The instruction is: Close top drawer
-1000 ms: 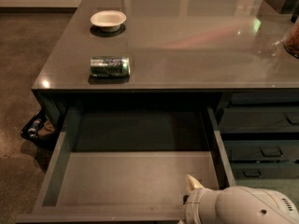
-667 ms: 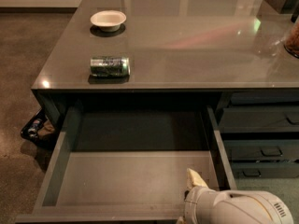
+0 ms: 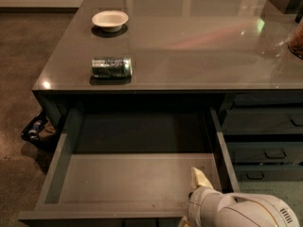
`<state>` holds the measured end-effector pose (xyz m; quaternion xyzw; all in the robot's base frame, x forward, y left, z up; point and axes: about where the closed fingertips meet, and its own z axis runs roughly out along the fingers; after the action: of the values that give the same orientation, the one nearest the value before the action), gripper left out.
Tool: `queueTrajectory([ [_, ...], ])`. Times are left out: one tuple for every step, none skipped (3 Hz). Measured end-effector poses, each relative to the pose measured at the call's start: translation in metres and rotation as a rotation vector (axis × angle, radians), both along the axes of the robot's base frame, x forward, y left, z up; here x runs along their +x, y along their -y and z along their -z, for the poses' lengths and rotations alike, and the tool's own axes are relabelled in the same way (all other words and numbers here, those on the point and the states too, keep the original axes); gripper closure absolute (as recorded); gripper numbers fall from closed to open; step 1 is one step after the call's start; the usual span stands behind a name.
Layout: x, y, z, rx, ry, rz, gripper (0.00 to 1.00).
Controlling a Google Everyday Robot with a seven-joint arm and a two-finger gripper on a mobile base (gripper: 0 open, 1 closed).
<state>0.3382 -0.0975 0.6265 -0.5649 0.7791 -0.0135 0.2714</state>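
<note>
Camera view, top drawer pulled out, fingers over its front right corner, open or closed cannot tell.

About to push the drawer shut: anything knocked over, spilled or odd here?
Only the green can, lying on its side near the front edge of the countertop, above the open top drawer. The white bowl sits upright, and no spill shows. The hand is low over the drawer's front right corner.
</note>
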Motion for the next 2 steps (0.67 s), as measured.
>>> queueTrajectory([
  [0.004,-0.005,-0.001,0.003,0.024,-0.01,0.0],
  [0.018,-0.001,-0.013,0.007,0.096,0.009,0.0],
])
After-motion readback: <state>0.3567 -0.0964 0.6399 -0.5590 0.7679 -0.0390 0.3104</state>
